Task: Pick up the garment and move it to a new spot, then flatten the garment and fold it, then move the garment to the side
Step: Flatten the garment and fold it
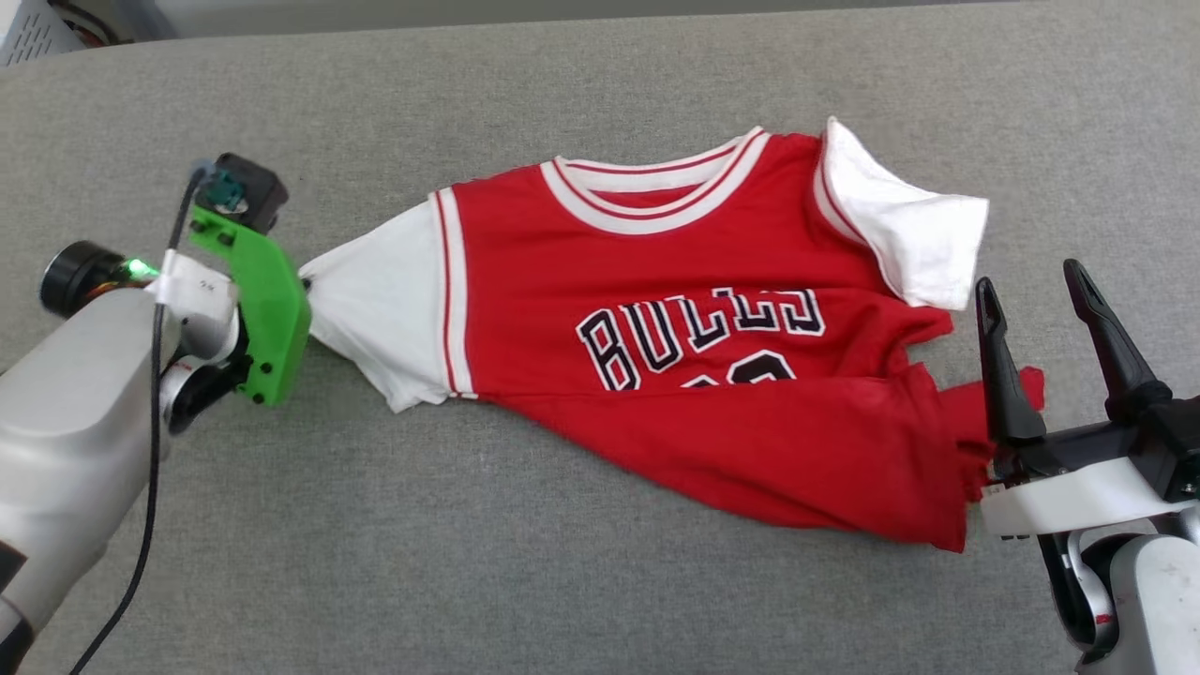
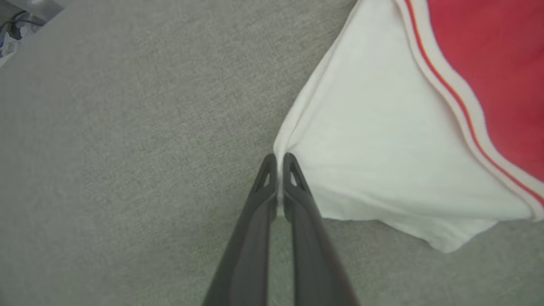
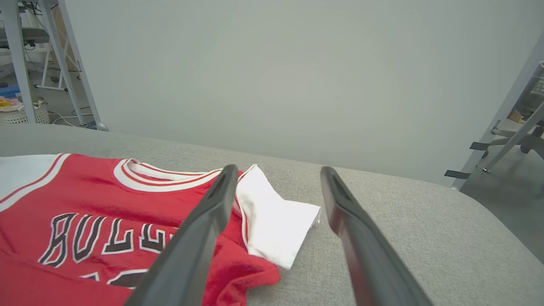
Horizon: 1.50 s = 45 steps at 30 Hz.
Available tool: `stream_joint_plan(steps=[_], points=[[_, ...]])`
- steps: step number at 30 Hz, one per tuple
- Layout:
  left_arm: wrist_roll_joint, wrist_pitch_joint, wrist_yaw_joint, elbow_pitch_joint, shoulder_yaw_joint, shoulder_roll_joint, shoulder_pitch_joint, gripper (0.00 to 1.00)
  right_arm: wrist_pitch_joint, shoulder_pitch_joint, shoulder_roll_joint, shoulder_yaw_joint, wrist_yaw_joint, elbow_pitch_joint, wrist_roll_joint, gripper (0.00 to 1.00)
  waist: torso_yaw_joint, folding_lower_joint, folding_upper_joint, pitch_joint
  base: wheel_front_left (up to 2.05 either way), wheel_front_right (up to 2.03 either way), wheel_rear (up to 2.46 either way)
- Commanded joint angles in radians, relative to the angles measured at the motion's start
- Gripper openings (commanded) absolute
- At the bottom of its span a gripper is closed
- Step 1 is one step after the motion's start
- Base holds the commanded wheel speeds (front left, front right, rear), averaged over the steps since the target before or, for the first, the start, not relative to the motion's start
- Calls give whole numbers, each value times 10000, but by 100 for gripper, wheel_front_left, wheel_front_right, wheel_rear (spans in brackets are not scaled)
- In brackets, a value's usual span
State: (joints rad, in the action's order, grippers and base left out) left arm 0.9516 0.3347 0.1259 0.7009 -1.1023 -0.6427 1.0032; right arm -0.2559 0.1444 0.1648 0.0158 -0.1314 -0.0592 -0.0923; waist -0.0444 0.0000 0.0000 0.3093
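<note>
The garment (image 1: 675, 309), a red jersey T-shirt with white sleeves and black "BULLS" lettering, lies face up on the grey table, its lower part folded up over the number. My left gripper (image 2: 279, 158) is shut on the tip of the garment's white sleeve on my left, pulling it to a point; in the head view that gripper (image 1: 302, 286) sits under its green mount. My right gripper (image 1: 1031, 281) stands open at the garment's right edge, fingers pointing level toward the table's far edge, nothing between them. In the right wrist view the garment (image 3: 85, 221) lies left of the open right gripper (image 3: 276, 172).
The grey cloth-covered table (image 1: 562, 562) spreads all round the garment. A pale wall stands behind the table's far edge. Metal frame legs (image 3: 505, 110) rise at the right and a white basket (image 3: 17, 112) sits on the floor at the far left.
</note>
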Motion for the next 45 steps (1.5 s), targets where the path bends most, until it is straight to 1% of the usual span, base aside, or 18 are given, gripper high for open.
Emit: stream_joint_plan(steps=[1, 4, 7, 8, 9, 12, 17, 20, 21, 22, 23, 26, 31, 33, 35, 38, 41, 45], points=[[176, -45, -103, 146, 58, -230, -271, 0, -58, -109, 39, -42, 7, 51, 49, 100, 71, 0, 0, -71, 0, 0, 0], [282, -81, -165, 362, 52, -404, -600, 0, -58, -122, 54, -114, 7, 108, 80, 100, 94, 0, 0, -92, 0, 0, 0], [451, -258, -277, 434, 117, -293, -890, 0, -58, -138, 70, -178, 7, 169, 74, 100, 133, 0, 0, -135, 0, 0, 0], [462, -376, -325, 433, 143, -251, -937, 43, -58, -127, 76, -188, 7, 196, 63, 100, 143, 0, 0, -153, 0, 0, 0], [426, -616, -429, 421, 184, -194, -968, 100, -58, -86, 104, -181, 7, 217, 34, 100, 157, 0, 0, -181, 0, 0, 0], [196, -1466, -740, 305, 292, -70, -965, 100, -58, 155, 296, -205, 7, 204, -69, 100, 192, 0, 0, -282, 0, 0, 0], [-616, -3722, -1818, -307, 588, -2, -838, 100, 81, 1139, 1078, -350, 7, 212, -288, 100, 377, 0, 0, -465, 0, 0, 0], [-851, -4692, -2372, -810, 795, -7, -930, 100, 590, 1818, 1573, -255, 7, 253, -459, 100, 545, 0, 0, -512, 0, 0, 0], [-942, -5087, -2651, -1106, 895, -16, -995, 100, 971, 2176, 1860, -128, 7, 299, -566, 100, 658, 0, 0, -511, 0, 0, 0], [-984, -5279, -2835, -1313, 967, -33, -1059, 100, 1237, 2428, 2028, -14, 7, 348, -701, 100, 718, 0, 0, -512, 0, 0, 0], [-1383, -5863, -4058, -2710, 1491, -205, -1552, 100, 3272, 3873, 3328, 1213, 7, 1040, -1810, 100, 1064, 0, 0, -420, 0, 0, 0], [-1753, -5945, -4780, -3589, 1892, -294, -1941, 100, 4548, 4685, 4049, 2035, 7, 1659, -2651, 100, 1263, 0, 0, -313, 0, 0, 0], [-2749, -5960, -5884, -5408, 3144, -214, -2962, 100, 7170, 5826, 5064, 3568, 7, 2711, -4512, 100, 1607, 0, 0, -45, 0, 0, 0], [-3159, -5961, -6168, -5963, 3596, -125, -3454, 100, 8135, 6200, 5353, 4070, 7, 3080, -5115, 100, 1735, 0, 0, 90, 0, 0, 0], [-3554, -5962, -6353, -6390, 3983, 1, -3913, 100, 8934, 6521, 5529, 4475, 7, 3404, -5642, 100, 1866, 0, 0, 253, 0, 0, 0], [-4018, -5963, -6480, -6874, 4553, 352, -4535, 100, 9688, 6971, 5686, 4943, 7, 3876, -6138, 100, 2104, 0, 0, 543, 0, 0, 0], [-4444, -5963, -6429, -7127, 4986, 713, -4951, 100, 9924, 7339, 5738, 5306, 7, 4270, -6315, 100, 2340, 0, 0, 859, 0, 0, 0], [-4947, -5963, -6167, -7288, 5515, 1206, -5296, 100, 9838, 7669, 5609, 5739, 7, 4922, -6357, 100, 2598, 0, 0, 1253, 0, 0, 0]])
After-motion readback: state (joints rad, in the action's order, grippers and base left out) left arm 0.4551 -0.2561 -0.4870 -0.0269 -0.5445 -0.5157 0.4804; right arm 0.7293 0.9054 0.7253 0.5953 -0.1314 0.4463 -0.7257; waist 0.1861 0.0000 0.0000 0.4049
